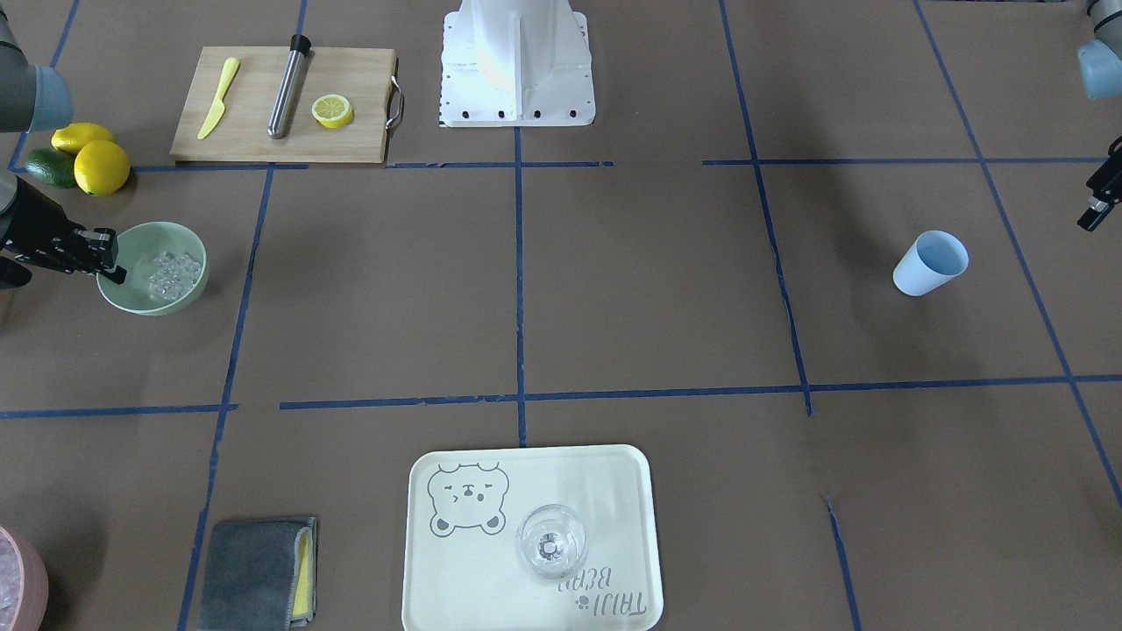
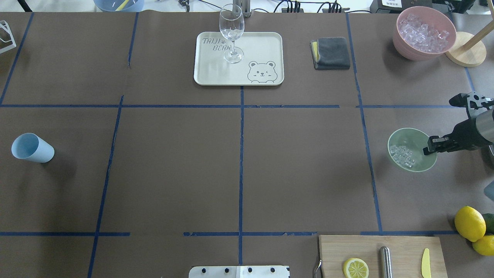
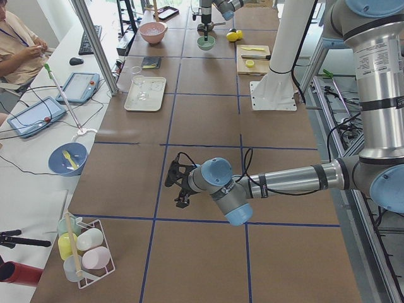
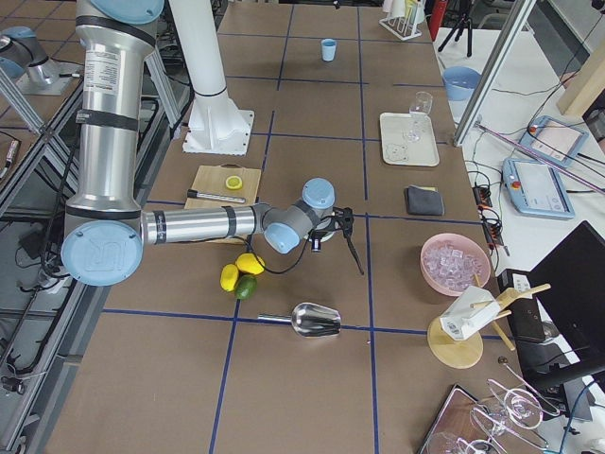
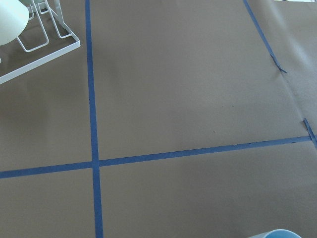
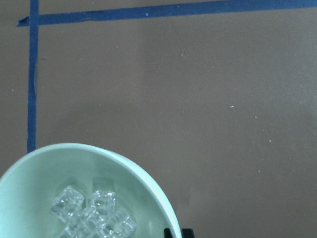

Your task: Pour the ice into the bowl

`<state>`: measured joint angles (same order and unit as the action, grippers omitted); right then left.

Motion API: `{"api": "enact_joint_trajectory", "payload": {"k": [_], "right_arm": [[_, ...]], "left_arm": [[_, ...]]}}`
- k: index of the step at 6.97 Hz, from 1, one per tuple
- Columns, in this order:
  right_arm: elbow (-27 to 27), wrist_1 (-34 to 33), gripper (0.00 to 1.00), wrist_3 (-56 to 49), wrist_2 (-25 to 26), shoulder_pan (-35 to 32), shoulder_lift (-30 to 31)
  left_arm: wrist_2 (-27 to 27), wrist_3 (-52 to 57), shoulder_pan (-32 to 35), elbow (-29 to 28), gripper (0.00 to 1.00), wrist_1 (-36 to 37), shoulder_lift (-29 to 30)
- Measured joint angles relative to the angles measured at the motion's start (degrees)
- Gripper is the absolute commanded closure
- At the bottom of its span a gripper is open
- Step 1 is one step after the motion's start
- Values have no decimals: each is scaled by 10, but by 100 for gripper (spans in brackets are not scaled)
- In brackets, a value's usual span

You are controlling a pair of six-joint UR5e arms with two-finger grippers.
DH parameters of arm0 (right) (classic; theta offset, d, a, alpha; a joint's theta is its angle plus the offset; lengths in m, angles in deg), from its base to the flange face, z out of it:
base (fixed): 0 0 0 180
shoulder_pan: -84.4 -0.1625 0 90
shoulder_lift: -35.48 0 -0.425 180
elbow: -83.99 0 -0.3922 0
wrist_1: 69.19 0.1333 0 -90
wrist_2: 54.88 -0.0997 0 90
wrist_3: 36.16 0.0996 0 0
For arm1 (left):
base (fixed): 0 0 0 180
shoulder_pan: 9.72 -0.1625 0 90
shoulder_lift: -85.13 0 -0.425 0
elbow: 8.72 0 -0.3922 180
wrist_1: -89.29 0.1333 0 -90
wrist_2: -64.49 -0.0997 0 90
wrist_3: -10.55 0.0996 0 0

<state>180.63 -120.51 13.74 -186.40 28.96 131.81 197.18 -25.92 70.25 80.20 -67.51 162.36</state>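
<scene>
Round pale mint-green matte bowl [image 1: 156, 240] on the brown paper-covered table [image 1: 649, 289], just off the end of the wooden cutting board [image 1: 263, 131] that lies to the robot's right, on the side away from the robot's base. Smooth and dull-surfaced inside and out, with a plain thin rim and no pattern. Holds a small heap of clear glassy ice cubes [image 1: 171, 273], well short of filling it. Cubes bunched low against the wall opposite the gripper, with white glints on their edges and the green showing through them.

Black right gripper [image 1: 114, 270] at the bowl's rim, on the side toward the robot's right. One finger inside the wall, the other outside, set narrow. Seemingly pinched onto the rim, though the wrist view cuts the fingertips off at its bottom edge.

Two yellow lemons [image 1: 101, 166] and a dark green fruit [image 1: 48, 168] just beside that same end of the board, near the bowl. On the board itself: a yellow plastic knife [image 1: 217, 98], a steel cylinder with a black cap [image 1: 287, 86] and a halved lemon [image 1: 332, 110].

Left gripper [image 3: 176, 187] well apart from the board, toward the table's opposite end, near a pale blue cup [image 1: 931, 263] standing upright. Its fingers stand wide open.
</scene>
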Motion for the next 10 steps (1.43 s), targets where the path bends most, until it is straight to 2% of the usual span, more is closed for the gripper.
{"api": "enact_joint_trajectory", "payload": {"k": [4, 5, 6, 10], "right_arm": [[-8, 0, 99, -1, -2, 11, -3], [-11, 0, 80, -3, -2, 12, -3], [-13, 0, 1, -5, -2, 13, -3], [6, 1, 0, -8, -19, 3, -2]], "left_arm": [[0, 1, 0, 2, 0, 0, -1], [-1, 1, 0, 2, 0, 0, -1], [-1, 1, 0, 2, 0, 0, -1], [0, 1, 0, 3, 0, 0, -1]]}}
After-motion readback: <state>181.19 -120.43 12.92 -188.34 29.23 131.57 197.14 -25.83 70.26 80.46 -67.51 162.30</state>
